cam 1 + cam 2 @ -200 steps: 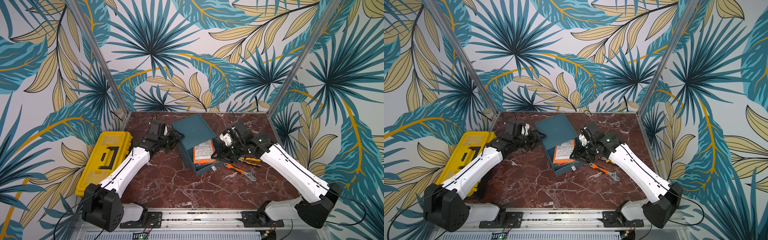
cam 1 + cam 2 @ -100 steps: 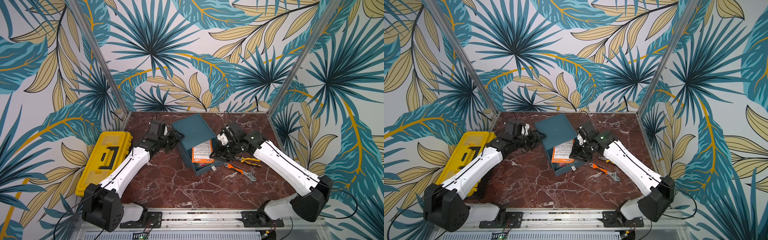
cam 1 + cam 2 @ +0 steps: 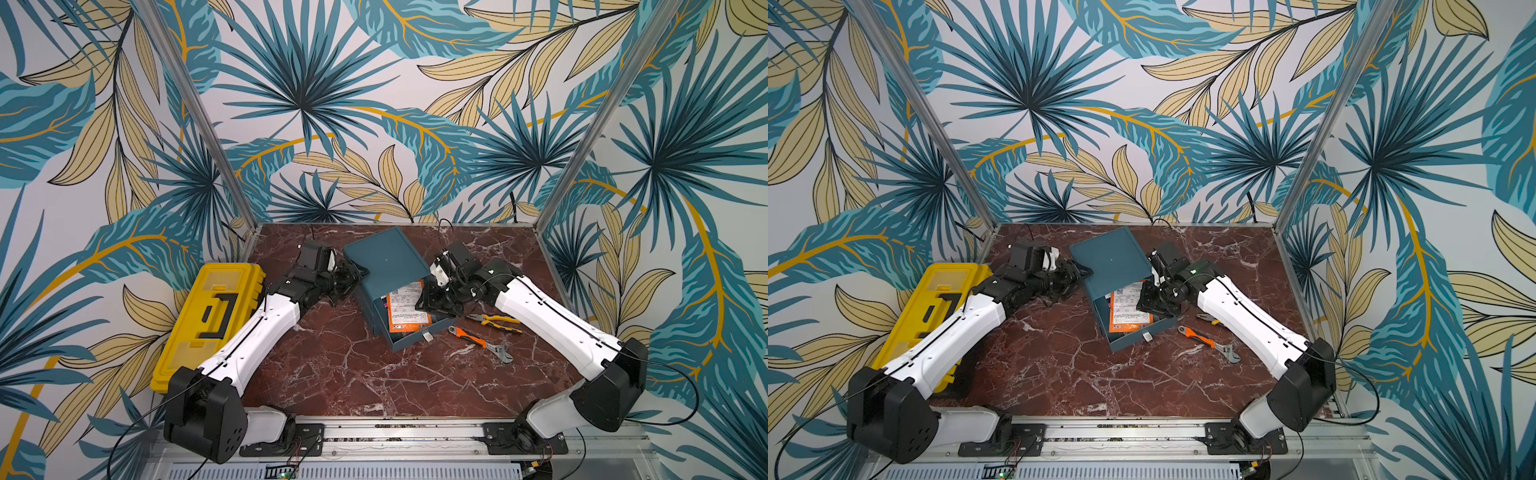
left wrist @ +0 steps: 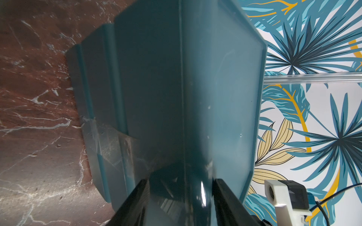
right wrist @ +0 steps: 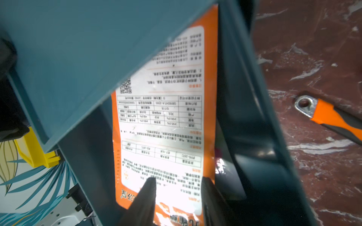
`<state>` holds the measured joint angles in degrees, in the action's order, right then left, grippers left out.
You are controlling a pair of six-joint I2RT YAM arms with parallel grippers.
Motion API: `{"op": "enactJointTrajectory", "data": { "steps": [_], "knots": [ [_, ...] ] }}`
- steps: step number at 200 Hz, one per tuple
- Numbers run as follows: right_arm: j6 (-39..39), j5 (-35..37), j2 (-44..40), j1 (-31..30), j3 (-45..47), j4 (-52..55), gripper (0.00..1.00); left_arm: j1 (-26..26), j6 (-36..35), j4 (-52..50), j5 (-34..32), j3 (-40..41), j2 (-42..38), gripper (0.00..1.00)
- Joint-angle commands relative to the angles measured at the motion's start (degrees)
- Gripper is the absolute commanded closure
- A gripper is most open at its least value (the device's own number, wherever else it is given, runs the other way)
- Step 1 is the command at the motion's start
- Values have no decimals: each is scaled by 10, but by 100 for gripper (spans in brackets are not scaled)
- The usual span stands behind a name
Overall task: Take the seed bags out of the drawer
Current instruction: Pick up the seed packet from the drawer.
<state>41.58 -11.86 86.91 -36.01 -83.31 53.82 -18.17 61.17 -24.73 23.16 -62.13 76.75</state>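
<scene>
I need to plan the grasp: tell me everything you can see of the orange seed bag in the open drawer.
The orange seed bag is a flat, glossy packet, its white panel of print, tables and a QR code facing up. It lies in the open drawer of the teal cabinet, one end partly hidden by the cabinet. The right gripper hangs over its other end, jaws apart; contact unclear.

1. I see both top views bright, even and sharp.
2. In my right wrist view glare whitens the seed bag (image 5: 162,117); print blurs.
3. My left wrist view looks dim and soft.
</scene>
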Motion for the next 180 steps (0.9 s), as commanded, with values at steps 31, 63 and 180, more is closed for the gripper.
{"op": "enactJointTrajectory", "data": {
  "steps": [31,63,180],
  "knots": [
    [-68,79,-5,-3,-17,-8,47,-5,1,-46,-7,35,24,44],
    [-82,67,10,-2,-6,-8,44,-5,4,-42,-4,33,25,44],
    [-41,11,21,-3,12,-8,37,-5,10,-39,-4,31,21,43]
  ]
}}
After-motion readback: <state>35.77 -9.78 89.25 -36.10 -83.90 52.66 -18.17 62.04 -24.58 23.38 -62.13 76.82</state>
